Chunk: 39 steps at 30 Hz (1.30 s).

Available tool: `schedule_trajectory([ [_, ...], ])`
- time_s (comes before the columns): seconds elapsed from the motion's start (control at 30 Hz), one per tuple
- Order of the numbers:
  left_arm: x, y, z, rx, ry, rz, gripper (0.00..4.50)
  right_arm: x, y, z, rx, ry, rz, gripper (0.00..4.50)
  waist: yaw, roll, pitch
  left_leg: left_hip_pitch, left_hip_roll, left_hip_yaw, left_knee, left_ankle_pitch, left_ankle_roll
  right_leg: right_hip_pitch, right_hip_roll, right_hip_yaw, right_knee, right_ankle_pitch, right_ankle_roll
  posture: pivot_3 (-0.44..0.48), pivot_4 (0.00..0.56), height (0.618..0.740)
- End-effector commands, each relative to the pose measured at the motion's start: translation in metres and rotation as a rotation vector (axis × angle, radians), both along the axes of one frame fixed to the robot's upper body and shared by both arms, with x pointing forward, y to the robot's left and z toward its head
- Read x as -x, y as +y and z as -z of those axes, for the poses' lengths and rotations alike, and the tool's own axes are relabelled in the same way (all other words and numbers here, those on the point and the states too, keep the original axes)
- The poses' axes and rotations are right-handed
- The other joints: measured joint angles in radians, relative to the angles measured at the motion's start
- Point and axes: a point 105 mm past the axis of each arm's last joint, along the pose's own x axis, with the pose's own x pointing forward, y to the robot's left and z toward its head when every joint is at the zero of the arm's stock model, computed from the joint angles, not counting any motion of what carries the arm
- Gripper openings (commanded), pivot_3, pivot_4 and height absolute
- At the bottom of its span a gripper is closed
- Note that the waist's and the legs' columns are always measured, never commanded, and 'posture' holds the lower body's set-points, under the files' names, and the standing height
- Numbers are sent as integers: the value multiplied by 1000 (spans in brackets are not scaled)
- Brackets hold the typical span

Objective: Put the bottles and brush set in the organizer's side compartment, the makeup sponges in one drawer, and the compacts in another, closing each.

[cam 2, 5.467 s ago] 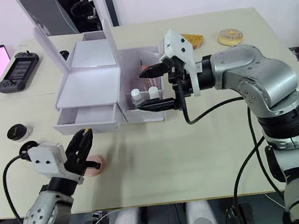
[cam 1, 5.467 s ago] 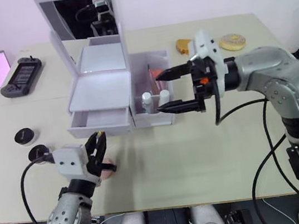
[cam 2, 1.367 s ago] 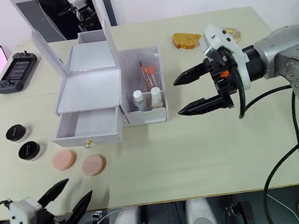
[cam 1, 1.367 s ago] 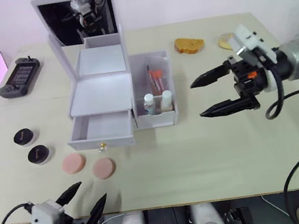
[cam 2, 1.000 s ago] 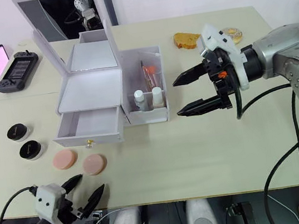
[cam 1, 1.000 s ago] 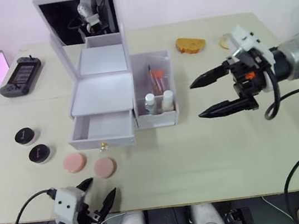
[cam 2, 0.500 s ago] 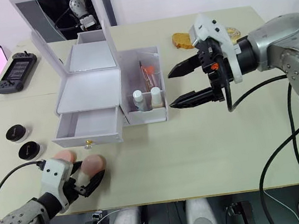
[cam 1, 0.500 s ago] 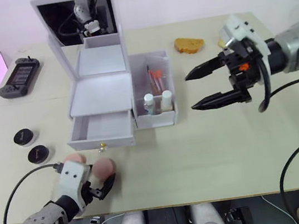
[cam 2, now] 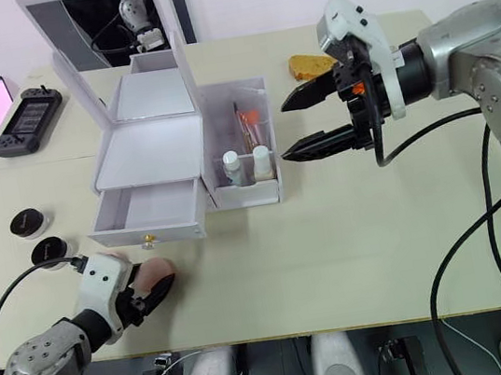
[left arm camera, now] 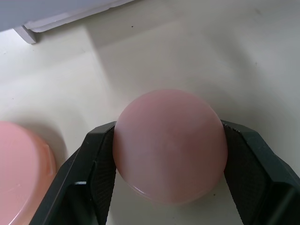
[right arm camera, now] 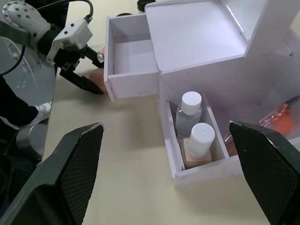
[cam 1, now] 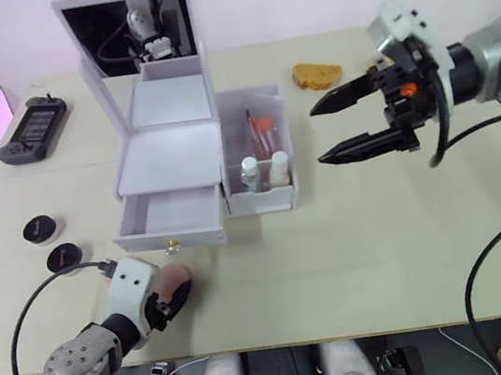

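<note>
Tipped up on its edge on the table (cam 1: 272,269), a round pink-beige makeup sponge (left arm camera: 169,145) is being pinched by the left gripper (left arm camera: 168,154); the right gripper (cam 1: 340,124) is being held spread.

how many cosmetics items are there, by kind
bottles: 2
brush set: 1
makeup sponges: 2
compacts: 2
total: 7
</note>
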Motion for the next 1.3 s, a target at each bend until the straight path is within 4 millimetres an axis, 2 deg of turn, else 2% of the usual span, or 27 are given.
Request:
schedule_trajectory([
  [0.03, 2, -1, -3, -9, -3, 16, 2672, 3, 4, -14, -7, -51, -14, 4500, 0, 0, 0, 0, 0, 0, 0, 0, 0, 0, 0, 0, 0, 0, 0, 0, 150, 740],
  [0.17, 9, 4, -17, 6, -17, 48, 2672, 6, 10, -16, -7, -52, -37, 4500, -2, 0, 0, 0, 0, 0, 0, 0, 0, -1, 0, 0, 0, 0, 0, 0, 150, 740],
  [0.33, 29, 19, -43, 58, -45, 119, 2672, 15, 20, -18, -16, -32, -109, 4500, -2, 0, 0, -1, 0, 0, 0, 0, 0, -2, 0, 0, 0, -1, -2, 0, 150, 740],
  [0.4, 38, 17, -53, 85, -58, 190, 2672, 19, 23, -18, -21, -13, -143, 4500, -2, 0, 0, -1, 0, 0, 0, 0, 0, -2, 0, 0, 0, -1, -2, 0, 150, 740],
  [0.5, 57, 8, -79, 196, -73, 353, 2672, 22, 28, -21, -35, -2, -186, 4500, -1, 0, 0, -2, 0, 0, 0, 0, 0, -2, 0, 0, 0, -1, -3, 0, 150, 740],
  [0.6, 64, 27, -99, 243, 4, 396, 2672, 21, 32, -23, -39, -17, -202, 4500, -1, 1, 0, -2, 0, 0, 0, 0, 0, -3, 0, 0, 0, -1, -3, 0, 150, 740],
  [0.73, 46, 45, -141, 219, -7, 455, 2672, 19, 34, -25, -47, -32, -201, 4500, 0, 1, 1, -2, 0, -1, 0, 0, 0, -3, 0, -1, 2, -2, -3, 0, 150, 740],
  [0.83, 20, 45, -162, 137, -20, 507, 2672, 19, 33, -27, -57, -36, -187, 4500, -6, 1, 1, -1, 0, 0, 0, 0, 0, -3, 0, 0, 1, -1, -3, 0, 150, 740],
  [0.93, -1, 42, -173, 70, -39, 540, 2672, 19, 32, -29, -64, -41, -169, 4500, -9, 2, 2, -2, 0, 0, -2, 0, 0, -4, 0, 0, 1, -1, -2, 0, 150, 740],
  [1.17, -48, 27, -174, -64, -94, 596, 2672, 19, 27, -29, -78, -43, -117, 4500, -10, 2, 3, -4, 1, 1, -4, 1, -1, -12, 1, 1, 8, 1, 3, 0, 150, 740],
  [1.3, -58, 23, -160, -103, -61, 642, 2672, 20, 25, -27, -85, -33, -103, 4500, -20, 1, 4, -4, 1, 1, -2, 1, -1, -13, 1, 2, 13, 1, 3, 0, 150, 740],
])
